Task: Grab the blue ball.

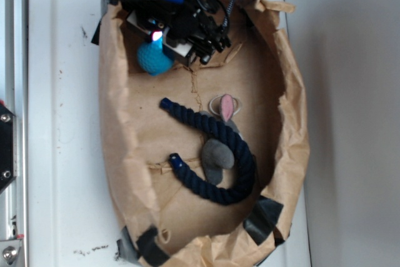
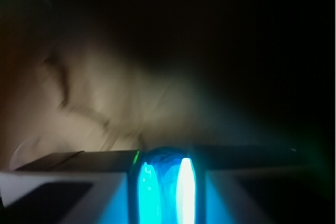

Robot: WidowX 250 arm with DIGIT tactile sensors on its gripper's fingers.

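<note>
The grasp itself looks to be in hand: at the upper left of the exterior frame the blue ball [image 1: 152,58] sits inside the brown paper bag [image 1: 125,136], touching the black hand [image 1: 170,47] that hangs over it. In the wrist view the ball [image 2: 164,187] glows between two flat fingers [image 2: 73,169] pressing on either side, so the hand appears to be pinching it. The next move probably calls for a straight lift clear of the bag's crumpled wall. The fingertips are hidden in the exterior view, and the wrist view is dark and blurred.
</note>
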